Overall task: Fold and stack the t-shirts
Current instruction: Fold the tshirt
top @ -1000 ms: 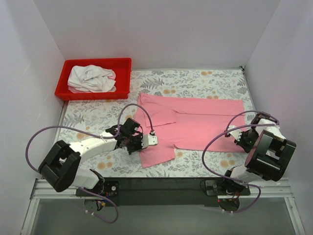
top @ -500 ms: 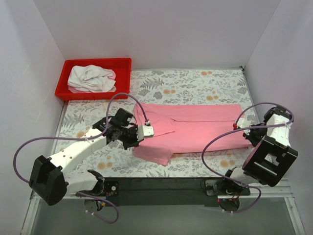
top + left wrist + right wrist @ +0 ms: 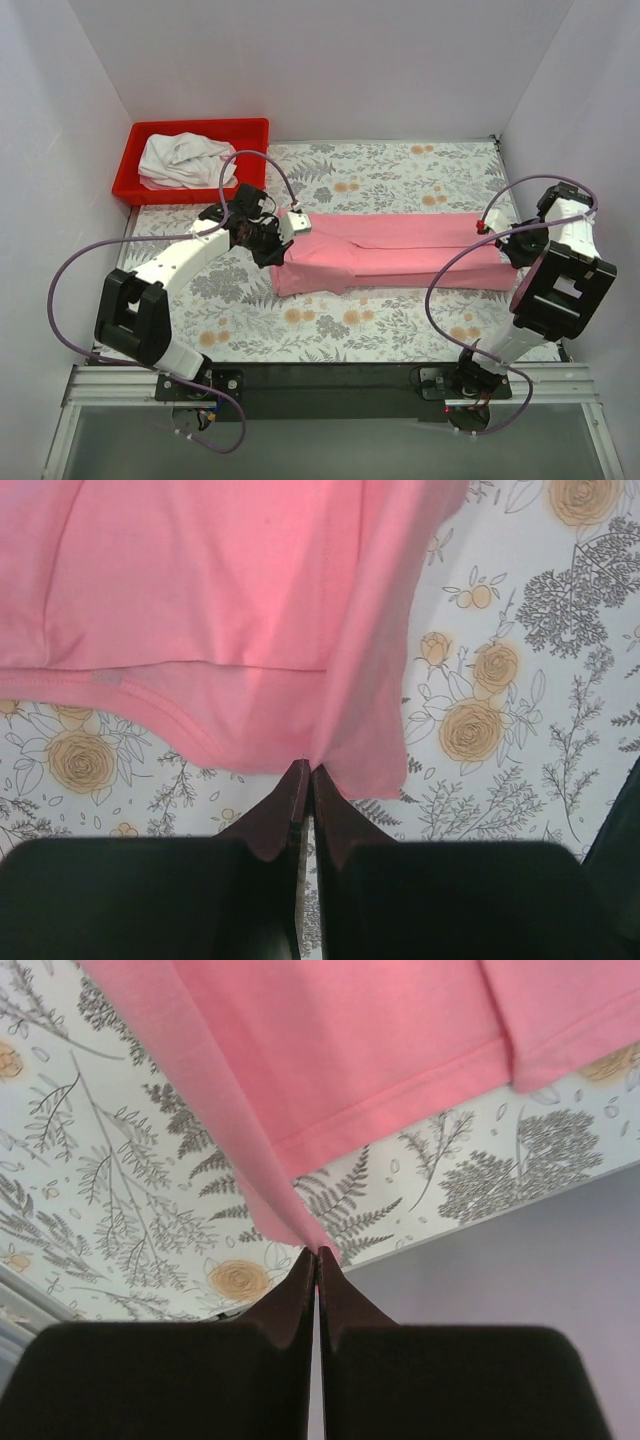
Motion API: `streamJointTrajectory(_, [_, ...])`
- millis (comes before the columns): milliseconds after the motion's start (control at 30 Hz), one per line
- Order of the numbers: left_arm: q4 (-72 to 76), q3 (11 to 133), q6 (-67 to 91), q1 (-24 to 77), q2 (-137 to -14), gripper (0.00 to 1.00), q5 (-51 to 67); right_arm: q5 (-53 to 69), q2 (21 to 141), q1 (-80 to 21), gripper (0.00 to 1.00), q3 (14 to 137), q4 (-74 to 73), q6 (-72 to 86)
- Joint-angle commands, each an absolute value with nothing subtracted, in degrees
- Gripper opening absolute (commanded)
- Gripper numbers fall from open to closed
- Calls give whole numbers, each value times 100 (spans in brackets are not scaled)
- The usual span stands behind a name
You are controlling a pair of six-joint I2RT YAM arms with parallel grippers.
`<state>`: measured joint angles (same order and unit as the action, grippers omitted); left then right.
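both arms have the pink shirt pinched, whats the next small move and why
Probably lower both ends onto the shirt's far edge, then open: the left fingers and right fingers are shut on the pink t-shirt, already doubled into a long band.

From overhead I had bright, even light, diffused off the white walls (image 3: pixel 320 60), with no glare. The arms threw only faint shadows, and a thin dark one ran under the pink t-shirt (image 3: pixel 390 248) along its 6 o'clock edge. In the left wrist view the shirt looked washed out toward 12 o'clock, and the left gripper's fingers (image 3: pixel 275 825) at 6 o'clock were soft and almost featureless. The right gripper's fingers (image 3: pixel 290 1305) were blurred likewise, while the floral table cover (image 3: pixel 130 1180) was sharp.
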<state>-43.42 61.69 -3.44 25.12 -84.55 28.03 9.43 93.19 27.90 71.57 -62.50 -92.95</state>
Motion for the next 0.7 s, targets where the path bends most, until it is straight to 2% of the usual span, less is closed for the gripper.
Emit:
streamJointTrajectory(0, [-4237,6504,-431,2373,-8586,0,2971,985,9570,2593,1,7637,-6293,-9044])
streamJointTrajectory(200, [-4087,6688,-483,2241,-8938,0,2918,853,10037,2286,1,8103,-6214,-8886])
streamJointTrajectory(667, [-3683,6864,-387,2092,-9694,0,2821,519,10775,1881,1,8288,-5775,-8631])
